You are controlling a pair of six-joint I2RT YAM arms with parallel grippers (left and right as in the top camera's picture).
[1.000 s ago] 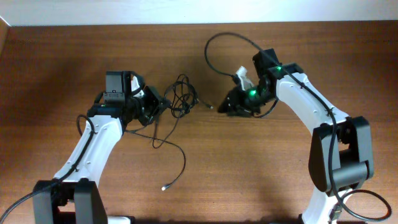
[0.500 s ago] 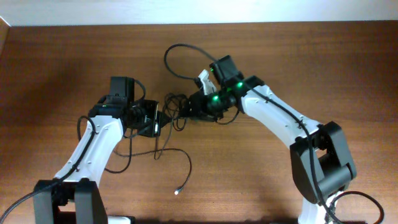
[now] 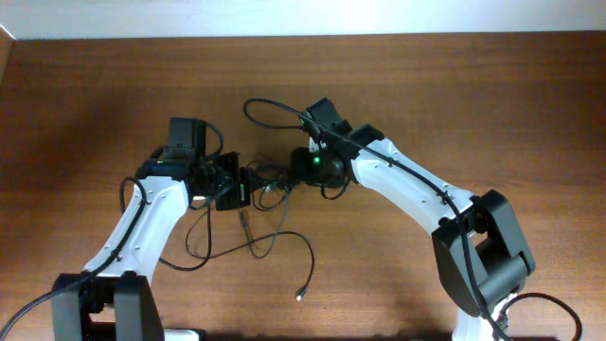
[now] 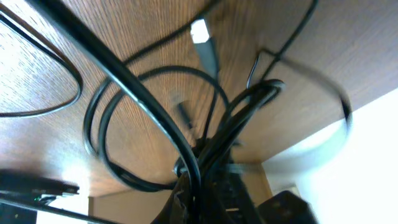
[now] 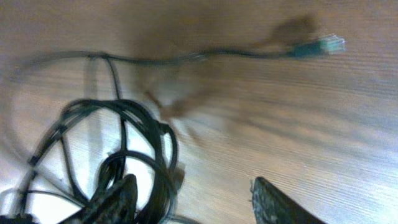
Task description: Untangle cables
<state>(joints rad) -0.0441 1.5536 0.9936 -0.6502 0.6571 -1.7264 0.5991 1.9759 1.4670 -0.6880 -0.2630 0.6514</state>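
Held up above the table, between the two grippers: the cables, knotted in one bundle; pinched at the left side by the left gripper, closed tight on several strands; just beside the right gripper, jaws parted and clamping nothing, loops bunched against one finger; trailing toward the near edge in loose curves, ending in a small plug well apart from both grippers.

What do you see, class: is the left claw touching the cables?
Touching. The left wrist view shows the cables pinched in the shut left claw.
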